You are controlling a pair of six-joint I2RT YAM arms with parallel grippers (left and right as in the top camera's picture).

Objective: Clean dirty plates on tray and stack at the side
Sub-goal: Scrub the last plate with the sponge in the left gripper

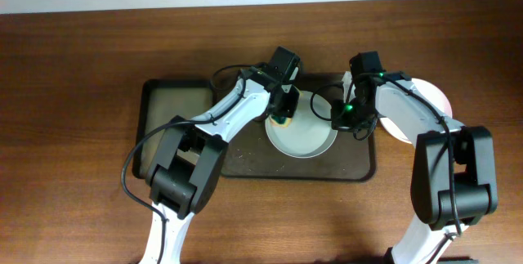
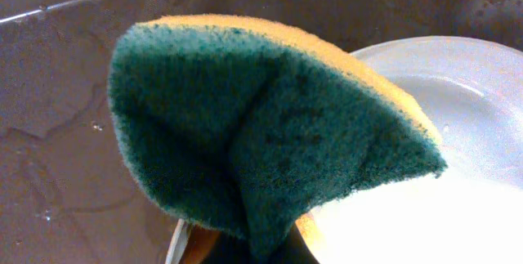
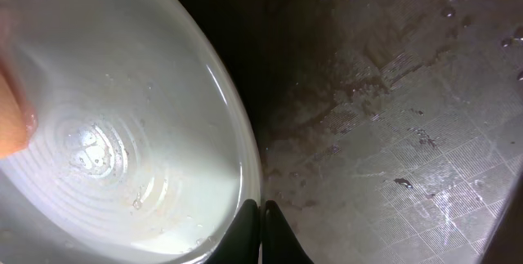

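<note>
A white plate (image 1: pixel 301 137) lies on the large dark brown tray (image 1: pixel 351 166). Its inside looks wet, and no red smear shows on it. My left gripper (image 1: pixel 283 110) is shut on a green and yellow sponge (image 2: pixel 261 133), held at the plate's far left rim (image 2: pixel 466 125). My right gripper (image 1: pixel 347 117) is shut on the plate's right rim (image 3: pixel 245 182), its two fingertips (image 3: pixel 261 219) pinched together there. The sponge's orange edge shows at the left of the right wrist view (image 3: pixel 10 117). A second white plate (image 1: pixel 429 99) lies off the tray at the right, partly under my right arm.
A smaller, narrower dark tray (image 1: pixel 167 113) stands against the large tray's left side. The large tray's floor is wet and streaked (image 3: pixel 392 133). The brown wooden table (image 1: pixel 82 207) runs all around, with a pale wall along the back.
</note>
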